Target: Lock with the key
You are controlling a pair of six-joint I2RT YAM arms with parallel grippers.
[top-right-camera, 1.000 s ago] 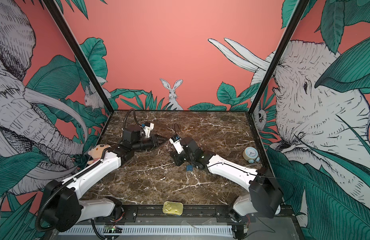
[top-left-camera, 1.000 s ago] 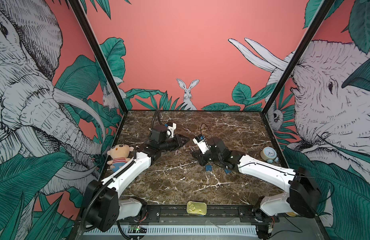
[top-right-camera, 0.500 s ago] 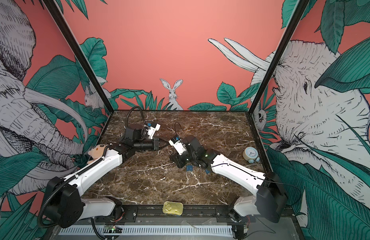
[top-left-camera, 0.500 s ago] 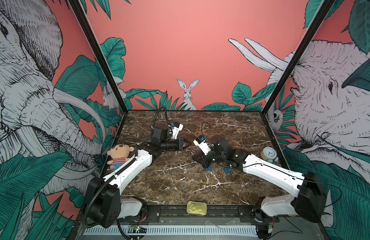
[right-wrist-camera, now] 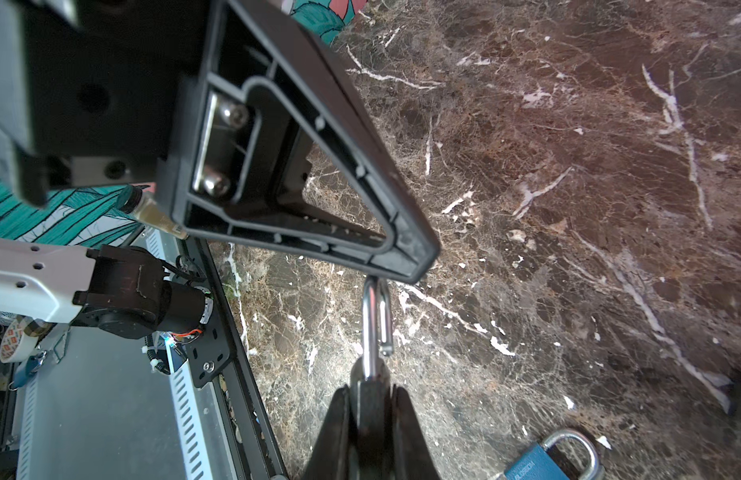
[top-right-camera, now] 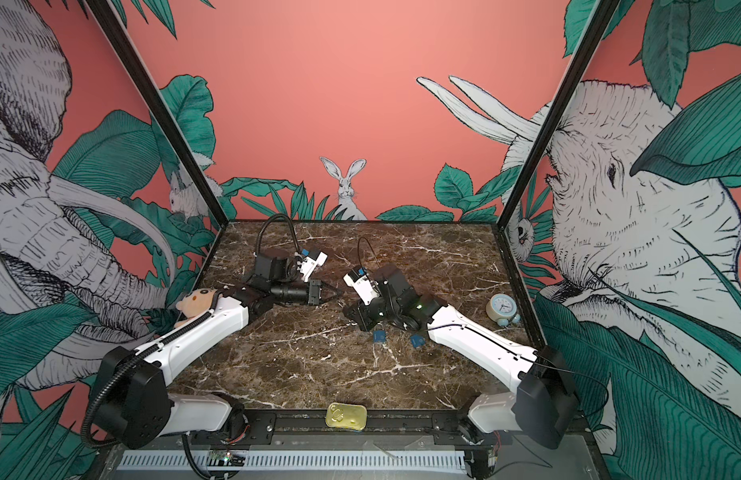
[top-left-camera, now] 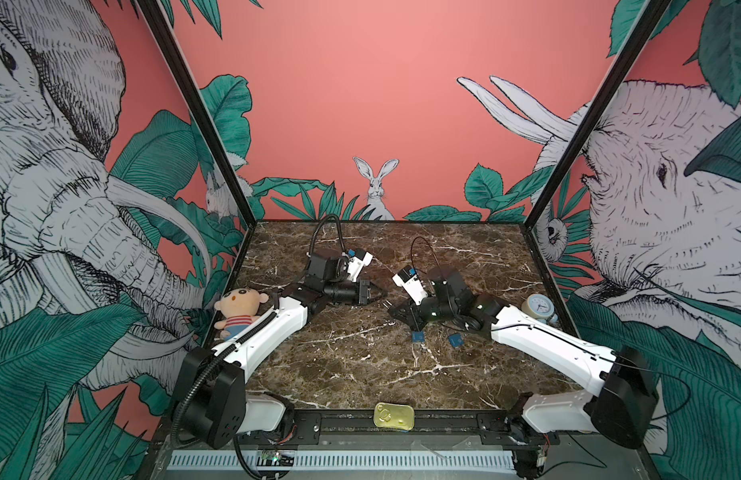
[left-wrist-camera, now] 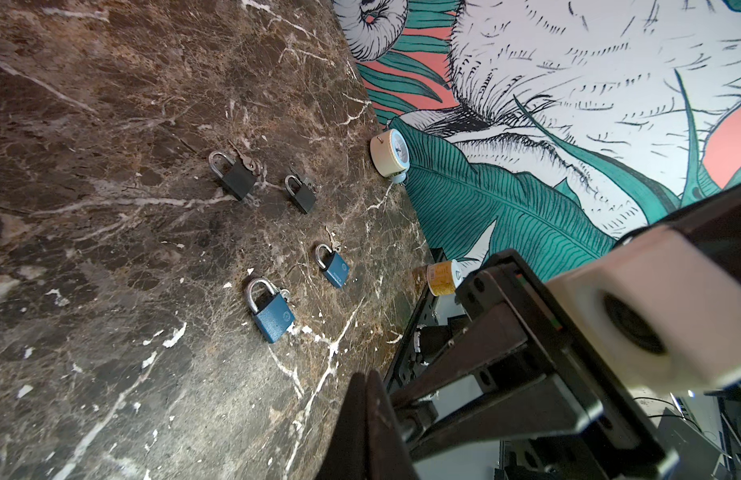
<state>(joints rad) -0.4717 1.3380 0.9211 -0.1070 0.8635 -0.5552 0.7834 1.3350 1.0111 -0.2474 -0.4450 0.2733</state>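
While the right gripper (right-wrist-camera: 370, 388) is squeezing a padlock (right-wrist-camera: 370, 324) by its dark body, the silver loop of that padlock is sticking out past the fingertips. One end of the loop is hanging free, so the padlock is standing open. The left gripper (right-wrist-camera: 414, 259) is pressing its two fingers tight together. Its tip is sitting right at the top of the loop, and I cannot tell if it is pinching anything. Both grippers are meeting high over the middle of the brown marble table (top-left-camera: 360, 365).

Four more locks are lying flat on the table near the right arm: a big blue padlock (left-wrist-camera: 273, 316), a small blue padlock (left-wrist-camera: 335, 270), a big black padlock (left-wrist-camera: 237, 180) and a small black padlock (left-wrist-camera: 303, 197). A key (left-wrist-camera: 249, 165) is lying right against the big black padlock. A little clock (top-left-camera: 538, 306) is standing by the right wall, and a doll (top-left-camera: 237, 309) is sitting by the left arm.
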